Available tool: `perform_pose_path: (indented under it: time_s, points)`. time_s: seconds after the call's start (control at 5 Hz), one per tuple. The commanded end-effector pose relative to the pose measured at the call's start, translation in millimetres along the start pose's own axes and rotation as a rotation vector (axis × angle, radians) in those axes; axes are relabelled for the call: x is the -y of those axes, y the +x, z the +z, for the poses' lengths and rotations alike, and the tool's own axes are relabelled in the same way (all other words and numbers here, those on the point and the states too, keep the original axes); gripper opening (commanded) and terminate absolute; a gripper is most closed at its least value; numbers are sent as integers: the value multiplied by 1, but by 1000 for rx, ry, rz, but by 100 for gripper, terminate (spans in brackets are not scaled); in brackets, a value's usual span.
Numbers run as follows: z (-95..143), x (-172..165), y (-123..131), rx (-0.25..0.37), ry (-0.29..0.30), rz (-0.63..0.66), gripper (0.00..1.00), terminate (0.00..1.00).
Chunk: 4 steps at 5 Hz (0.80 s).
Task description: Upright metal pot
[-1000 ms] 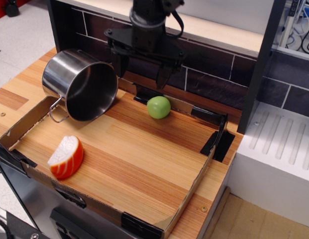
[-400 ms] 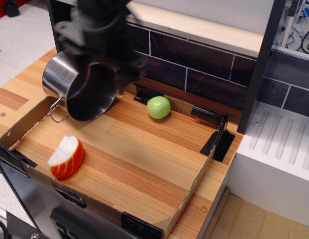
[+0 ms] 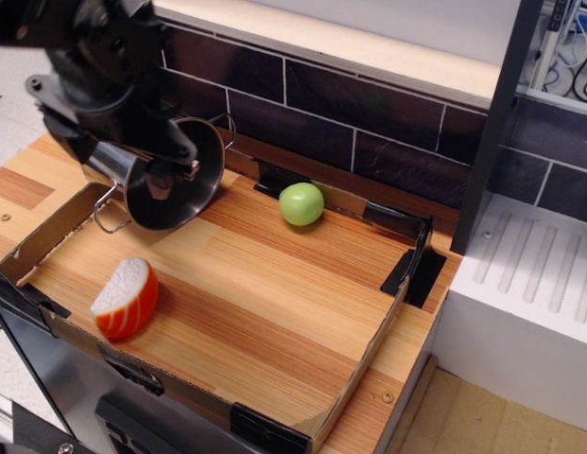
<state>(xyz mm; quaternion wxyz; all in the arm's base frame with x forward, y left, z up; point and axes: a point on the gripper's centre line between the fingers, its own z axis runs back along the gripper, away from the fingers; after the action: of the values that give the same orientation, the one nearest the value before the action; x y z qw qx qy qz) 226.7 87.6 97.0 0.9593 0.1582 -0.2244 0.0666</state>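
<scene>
The metal pot (image 3: 191,175) lies on its side at the back left of the cardboard tray (image 3: 364,355), its mouth facing front right. One wire handle (image 3: 108,217) hangs low and the other sticks up at the rim. My gripper (image 3: 123,163) comes down over the pot from above, jaws open. One finger (image 3: 164,178) is in front of the pot's mouth and the other is at its left side, behind the body. The black arm hides the pot's upper wall. I cannot tell if the fingers touch it.
A green ball (image 3: 302,203) sits at the tray's back middle. An orange and white wedge (image 3: 126,298) lies at the front left. A dark tiled wall (image 3: 388,113) runs behind. A white ribbed unit (image 3: 529,284) stands to the right.
My gripper has moved left from above the green ball to over the pot and has dropped lower. The pot, ball and wedge lie where they were.
</scene>
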Motion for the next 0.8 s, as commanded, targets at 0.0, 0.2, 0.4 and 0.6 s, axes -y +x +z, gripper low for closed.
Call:
perform_pose_path:
  time_s: [0.0,0.2,0.4,0.6]
  points:
    - [-19,1,8,93,23,107,100,0]
    - [-28,8,13,115,53,138,100,0]
    - [-37,6,19,109,121,192,100,0]
    - [-44,7,16,91,192,214,100,0]
